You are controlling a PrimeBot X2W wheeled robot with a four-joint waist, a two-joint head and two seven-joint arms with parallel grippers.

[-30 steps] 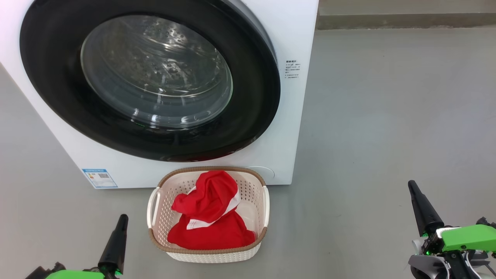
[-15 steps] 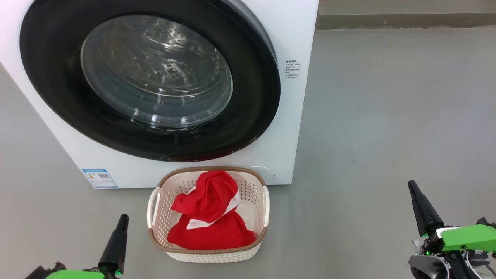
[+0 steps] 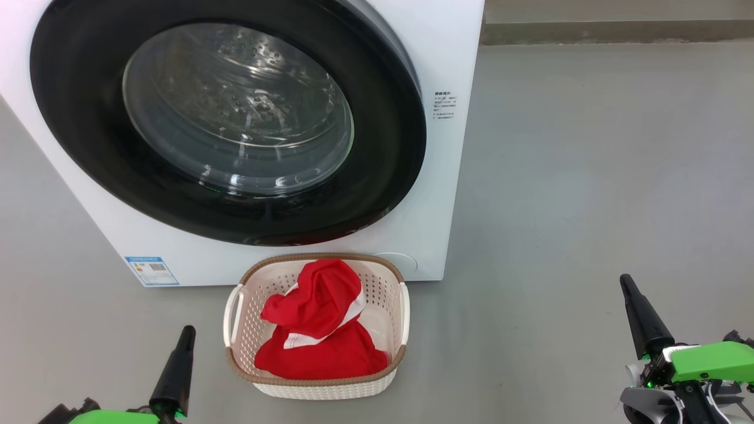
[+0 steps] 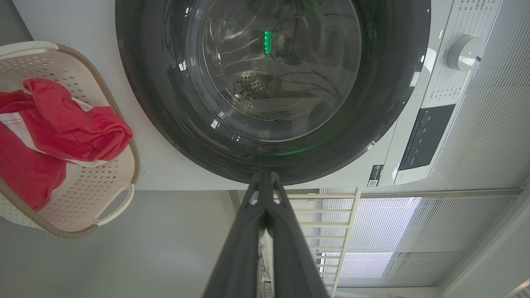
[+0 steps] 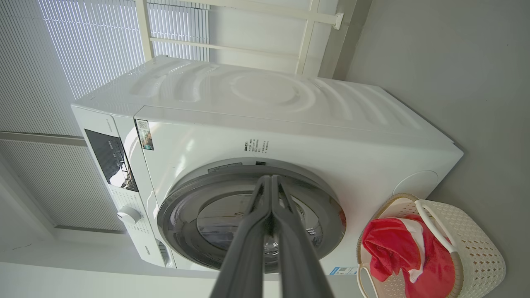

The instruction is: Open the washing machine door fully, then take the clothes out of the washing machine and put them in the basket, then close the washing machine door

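The left gripper is seen pressed shut and empty, its dark fingers raised over the grey floor at the lower left and pointed toward the washing machine. The right gripper is likewise closed on nothing, low at the right, well apart from the basket. The basket is set on the floor just before the machine's front, its handles turned left and right. The clothes are heaped inside it, their long axis run from near rim to far rim, a folded red peak pointed at the machine. The washing machine door is laid flat against the front, glass faced outward
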